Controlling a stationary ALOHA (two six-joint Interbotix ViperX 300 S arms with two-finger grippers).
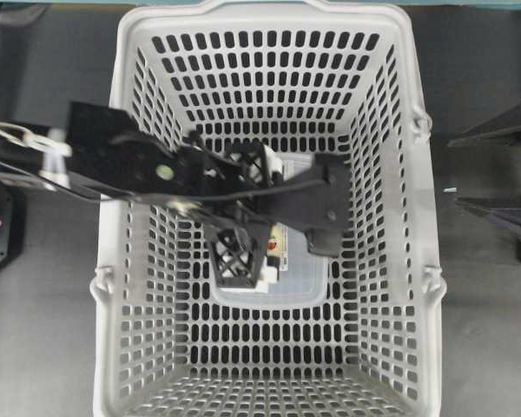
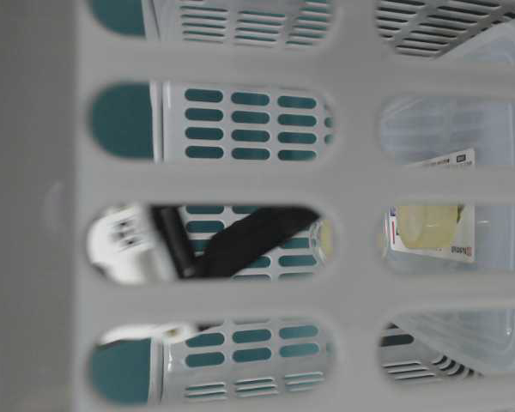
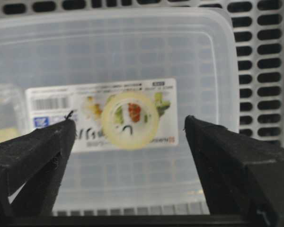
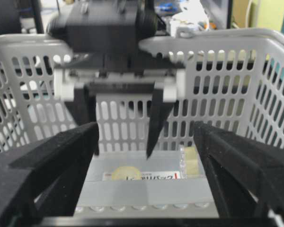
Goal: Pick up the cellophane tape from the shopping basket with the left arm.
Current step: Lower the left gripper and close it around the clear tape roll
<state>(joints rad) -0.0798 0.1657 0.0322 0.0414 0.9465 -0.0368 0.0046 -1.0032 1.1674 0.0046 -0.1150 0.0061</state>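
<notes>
The left gripper [image 3: 128, 137] is hanging wide open and empty inside the shopping basket [image 1: 113, 130], apparently straddling the cellophane tape [image 3: 130, 120] lying on the clear box [image 3: 199, 56] for a top-down grasp.

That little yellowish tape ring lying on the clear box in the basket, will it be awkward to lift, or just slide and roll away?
The cellophane tape looks small and thin, so probably light. It lies flat on the clear box's smooth lid, so a nudge would likely make it slide rather than roll. Tipped on edge, its round shape could roll. The left gripper hangs over it, jaws wide apart.
</notes>
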